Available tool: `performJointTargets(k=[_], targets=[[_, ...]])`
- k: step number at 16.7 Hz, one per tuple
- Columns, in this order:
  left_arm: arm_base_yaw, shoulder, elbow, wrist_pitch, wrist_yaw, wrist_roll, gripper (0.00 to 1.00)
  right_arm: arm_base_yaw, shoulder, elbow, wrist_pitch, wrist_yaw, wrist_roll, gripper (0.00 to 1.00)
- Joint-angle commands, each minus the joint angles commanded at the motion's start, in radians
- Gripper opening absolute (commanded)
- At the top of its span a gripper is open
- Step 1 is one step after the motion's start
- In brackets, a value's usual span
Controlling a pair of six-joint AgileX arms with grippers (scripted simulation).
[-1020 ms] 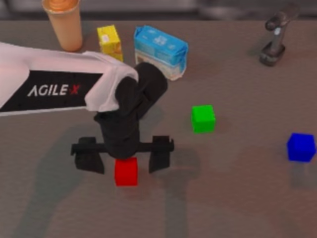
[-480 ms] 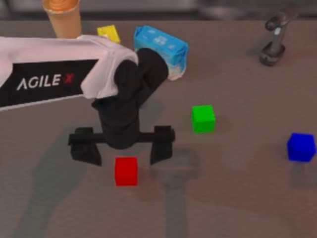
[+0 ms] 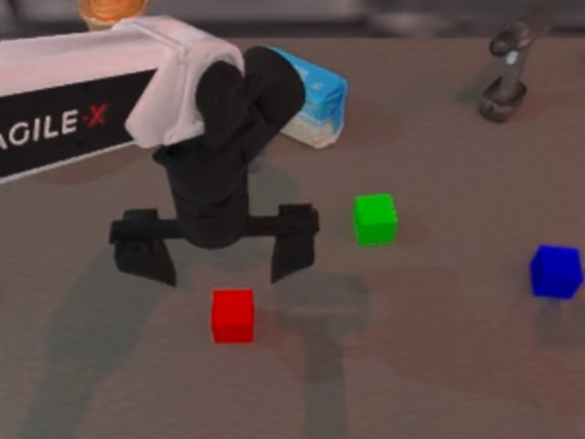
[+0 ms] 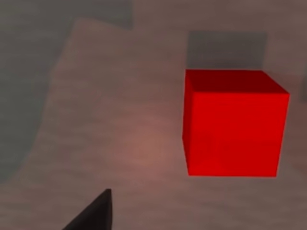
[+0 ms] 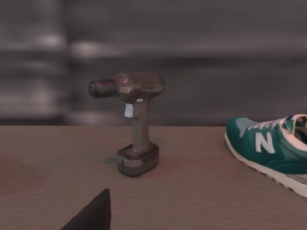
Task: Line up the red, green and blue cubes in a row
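The red cube [image 3: 233,315] rests on the table left of centre, and it fills the left wrist view as the red cube [image 4: 235,124]. My left gripper [image 3: 219,267] hovers just behind and above it, open wide, with nothing between its fingers [image 3: 292,251]. The green cube [image 3: 376,219] sits to the right, a little farther back. Near the right edge lies the blue cube [image 3: 556,272]. My right arm is outside the top view. In its wrist view one dark fingertip [image 5: 93,215] shows, set wide to the side over bare table.
A light-blue carton [image 3: 318,99] lies at the back, partly under my left arm. An orange cup [image 3: 110,9] stands at the back left. A drill [image 3: 505,73] stands at the back right, with a teal shoe [image 5: 273,148] beside it. The yellow carton is hidden.
My open left gripper has lifted and drawn back from the red cube, which stays on the table. The arm now covers the yellow carton.
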Motion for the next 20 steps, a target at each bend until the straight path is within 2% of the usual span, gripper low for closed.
performJointTargets(k=[5,9,14,20], targets=[[0.009,-0.027,-0.031,0.021,-0.002,0.003,1.00,0.012,0.047,0.033,-0.034,0.000,0.004,1.00],[0.070,-0.156,-0.139,0.096,-0.007,0.013,1.00,0.051,0.239,0.154,-0.168,0.006,0.022,1.00],[0.191,-0.448,-0.360,0.246,-0.013,0.048,1.00,0.123,0.646,0.395,-0.444,0.026,0.066,1.00],[0.360,-0.906,-0.706,0.479,-0.014,0.152,1.00,0.231,1.270,0.779,-0.847,0.054,0.144,1.00]])
